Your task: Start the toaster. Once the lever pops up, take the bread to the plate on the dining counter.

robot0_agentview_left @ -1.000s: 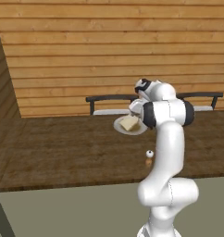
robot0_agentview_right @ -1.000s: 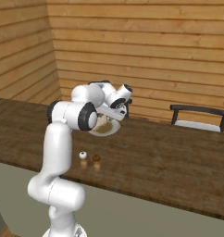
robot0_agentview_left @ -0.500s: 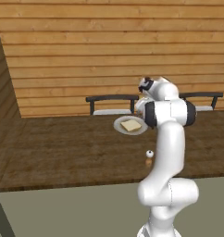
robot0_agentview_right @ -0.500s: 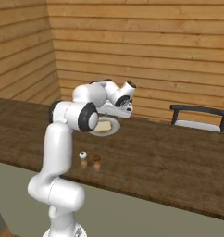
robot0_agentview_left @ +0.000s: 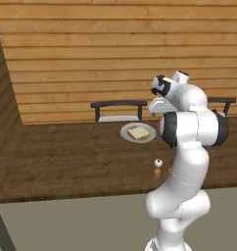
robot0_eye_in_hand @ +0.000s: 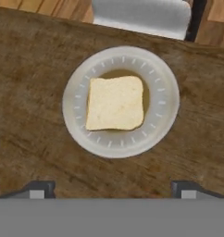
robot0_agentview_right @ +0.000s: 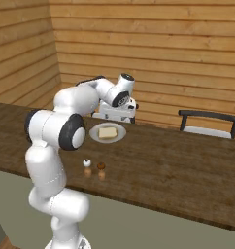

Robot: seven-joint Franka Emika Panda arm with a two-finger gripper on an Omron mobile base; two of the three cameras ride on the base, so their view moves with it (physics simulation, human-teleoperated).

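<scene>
The bread (robot0_eye_in_hand: 115,103) lies flat in the middle of the plate (robot0_eye_in_hand: 165,121) on the dining counter (robot0_eye_in_hand: 30,69), straight below the gripper (robot0_eye_in_hand: 114,189). The gripper hangs clear above the plate, fingertips spread wide and empty, so the delivery looks done

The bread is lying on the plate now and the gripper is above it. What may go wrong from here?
1. The gripper hangs open, well above the bread; a low retreat might clip the slice or push the plate.
2. The shakers stand on the dining counter near the arm; a wide swing back might knock them over.
3. The plate sits near the far edge, by a chair; a push could slide it off.
</scene>
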